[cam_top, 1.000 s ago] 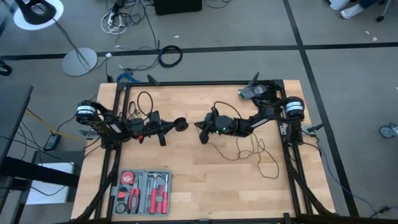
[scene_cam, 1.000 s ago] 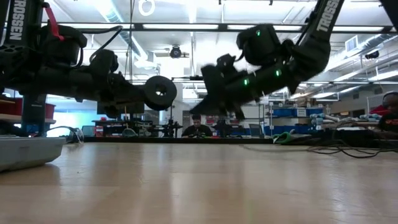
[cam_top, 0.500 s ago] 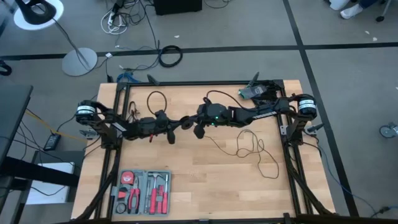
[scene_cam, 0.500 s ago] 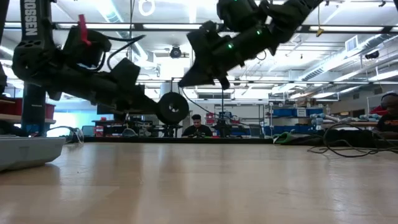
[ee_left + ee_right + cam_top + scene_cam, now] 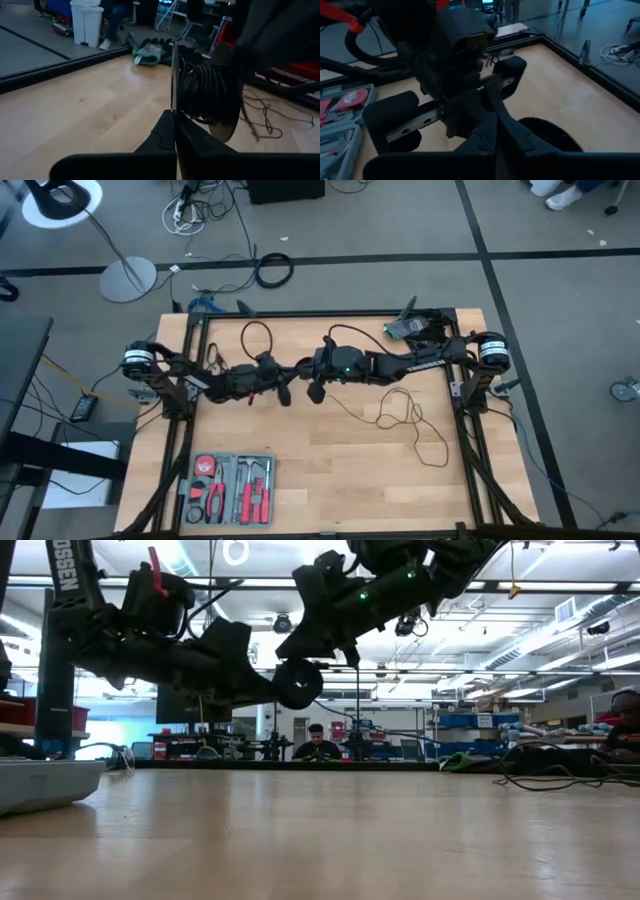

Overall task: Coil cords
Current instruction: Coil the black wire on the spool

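Overhead: left gripper [image 5: 283,387], clenched on the puck [image 5: 296,373], now meets right gripper [image 5: 316,390] mid-table; the cords [image 5: 400,412] trail loose rightward. Table level: the right has risen and both have closed together. Left wrist: wire wraps the puck spool. Right wrist: fingers pressed together. Winding looks underway.

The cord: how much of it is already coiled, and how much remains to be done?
Done: several turns of the cord sit wound on the puck, held in the shut left gripper above mid-table. In hand: the right gripper, also shut, meets it there. Left: loose loops lie on the table.
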`<state>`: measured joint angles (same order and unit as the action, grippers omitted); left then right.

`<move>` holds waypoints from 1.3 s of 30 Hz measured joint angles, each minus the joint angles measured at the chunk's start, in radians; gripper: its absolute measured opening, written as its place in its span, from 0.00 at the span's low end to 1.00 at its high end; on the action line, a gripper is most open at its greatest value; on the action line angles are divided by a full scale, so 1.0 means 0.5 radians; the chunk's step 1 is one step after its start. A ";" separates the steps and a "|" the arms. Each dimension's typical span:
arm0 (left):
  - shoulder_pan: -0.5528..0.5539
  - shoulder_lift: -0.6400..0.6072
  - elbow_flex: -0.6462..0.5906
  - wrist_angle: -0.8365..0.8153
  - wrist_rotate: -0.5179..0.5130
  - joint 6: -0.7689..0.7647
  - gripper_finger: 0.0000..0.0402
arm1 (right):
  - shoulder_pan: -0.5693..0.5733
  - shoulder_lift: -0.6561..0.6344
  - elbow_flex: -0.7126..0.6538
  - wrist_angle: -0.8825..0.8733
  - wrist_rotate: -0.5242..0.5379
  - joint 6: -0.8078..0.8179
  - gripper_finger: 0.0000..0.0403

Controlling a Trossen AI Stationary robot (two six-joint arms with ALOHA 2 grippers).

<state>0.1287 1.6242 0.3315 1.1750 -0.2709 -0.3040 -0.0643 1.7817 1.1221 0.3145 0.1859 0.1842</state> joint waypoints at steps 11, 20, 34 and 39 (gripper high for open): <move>0.000 0.001 0.086 0.013 0.013 -0.041 0.00 | 0.062 -0.002 -0.127 0.009 0.011 0.054 0.08; 0.000 0.001 0.086 0.083 0.044 -0.050 0.00 | 0.153 -0.002 -0.417 -0.009 0.173 0.291 0.08; 0.000 0.000 0.003 0.127 0.068 -0.081 0.00 | 0.383 -0.001 -1.050 1.180 0.569 0.209 0.08; 0.000 0.000 -0.018 0.140 0.068 -0.082 0.00 | 0.359 -0.001 -1.077 1.164 0.557 0.107 0.12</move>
<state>0.1287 1.6241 0.3226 1.2448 -0.2367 -0.3450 0.1151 1.7813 0.5837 0.8963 0.4645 0.2377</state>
